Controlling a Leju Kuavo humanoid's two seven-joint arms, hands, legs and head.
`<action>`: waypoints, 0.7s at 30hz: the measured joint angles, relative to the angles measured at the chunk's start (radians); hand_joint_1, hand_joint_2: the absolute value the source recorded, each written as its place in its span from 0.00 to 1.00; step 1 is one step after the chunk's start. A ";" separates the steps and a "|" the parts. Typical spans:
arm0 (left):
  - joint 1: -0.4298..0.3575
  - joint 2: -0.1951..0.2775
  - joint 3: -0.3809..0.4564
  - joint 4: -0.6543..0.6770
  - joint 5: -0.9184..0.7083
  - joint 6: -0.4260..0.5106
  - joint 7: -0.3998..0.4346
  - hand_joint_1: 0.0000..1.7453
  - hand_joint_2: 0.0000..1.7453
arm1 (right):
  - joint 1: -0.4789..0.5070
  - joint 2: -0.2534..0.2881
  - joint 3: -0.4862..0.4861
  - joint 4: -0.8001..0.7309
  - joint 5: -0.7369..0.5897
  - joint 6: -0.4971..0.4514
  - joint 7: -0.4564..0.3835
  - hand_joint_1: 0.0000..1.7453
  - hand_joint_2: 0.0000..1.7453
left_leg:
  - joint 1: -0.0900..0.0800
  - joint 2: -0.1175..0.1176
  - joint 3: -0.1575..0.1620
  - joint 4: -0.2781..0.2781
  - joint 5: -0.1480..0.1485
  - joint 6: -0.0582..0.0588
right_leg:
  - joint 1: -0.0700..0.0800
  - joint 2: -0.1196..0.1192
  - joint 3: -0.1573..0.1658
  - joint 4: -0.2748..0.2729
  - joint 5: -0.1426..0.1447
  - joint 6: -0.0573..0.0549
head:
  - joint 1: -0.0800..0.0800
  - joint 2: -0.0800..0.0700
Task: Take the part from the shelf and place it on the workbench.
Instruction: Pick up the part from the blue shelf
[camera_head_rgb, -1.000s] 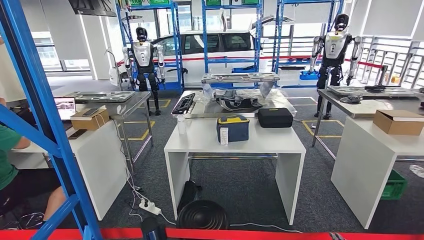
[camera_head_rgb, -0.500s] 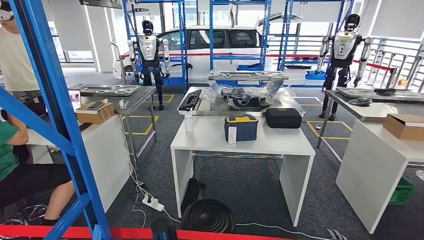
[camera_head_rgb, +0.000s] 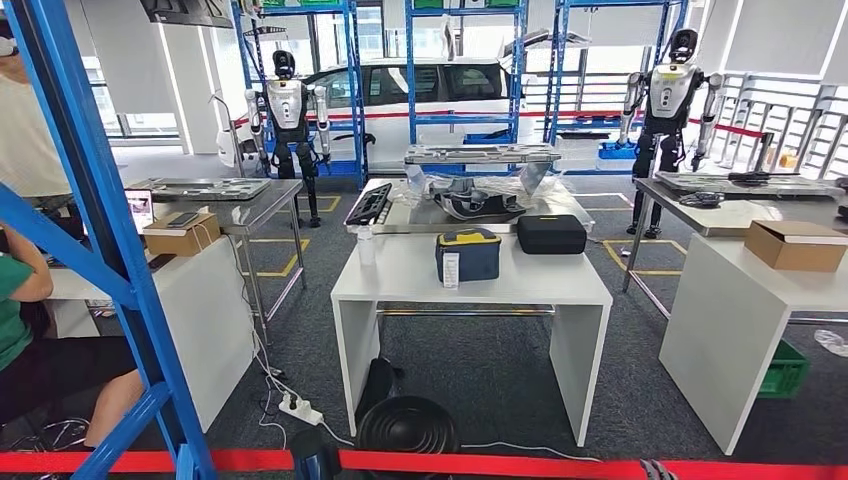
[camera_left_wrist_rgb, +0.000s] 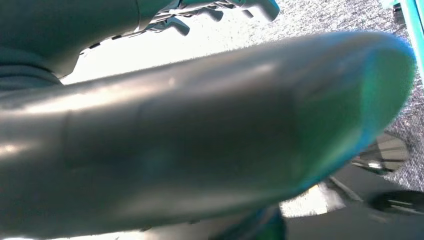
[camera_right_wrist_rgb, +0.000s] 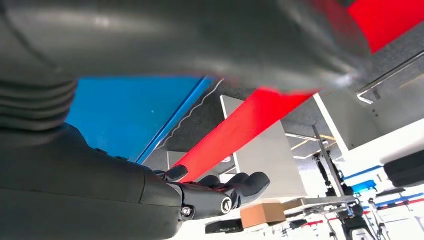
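My own dark thumb (camera_left_wrist_rgb: 190, 140), smooth and rounded, lies across the left wrist view, very close to the camera and blurred, above grey carpet. The left hand (camera_left_wrist_rgb: 200, 12) shows beyond it with its fingers (camera_left_wrist_rgb: 260, 7) curled. In the right wrist view my right thumb runs just beside the camera, and the right fingers hang apart from it, bent inward and close together with nothing between them.

Ahead, in the head view, a white counter (camera_head_rgb: 560, 285) carries a blue case with a yellow top (camera_head_rgb: 467, 255) near its middle, a black case (camera_head_rgb: 550, 234) at its far right corner and a small bottle (camera_head_rgb: 365, 246) near its left edge. A blue shelf frame (camera_head_rgb: 90, 220) stands at the left, and a red barrier tape (camera_head_rgb: 480, 464) crosses the carpet in front. A cardboard box (camera_head_rgb: 796, 243) sits on another white counter at the right.
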 joint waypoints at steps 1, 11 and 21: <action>0.000 0.000 0.000 0.000 -0.001 0.000 0.000 0.00 0.00 | 0.000 0.000 0.000 0.000 -0.001 0.000 -0.001 0.00 0.00 | -0.002 0.000 0.025 -0.040 0.008 0.006 | 0.001 0.000 -0.002 0.000 0.004 0.007 | 0.000 0.000; 0.002 -0.002 0.000 0.000 -0.016 -0.004 0.010 0.00 0.00 | 0.010 0.001 0.000 0.000 0.005 0.016 0.003 0.00 0.00 | -0.014 0.007 -0.026 -0.064 0.071 0.065 | -0.001 0.002 -0.087 0.268 -0.168 0.042 | 0.000 0.000; 0.003 -0.007 0.000 0.000 -0.005 -0.004 -0.006 0.00 0.00 | -0.023 0.012 0.000 0.013 0.014 0.016 -0.012 0.00 0.00 | -0.022 0.006 -0.058 -0.051 0.090 0.057 | 0.017 0.003 0.105 -0.019 -0.095 0.008 | -0.007 0.000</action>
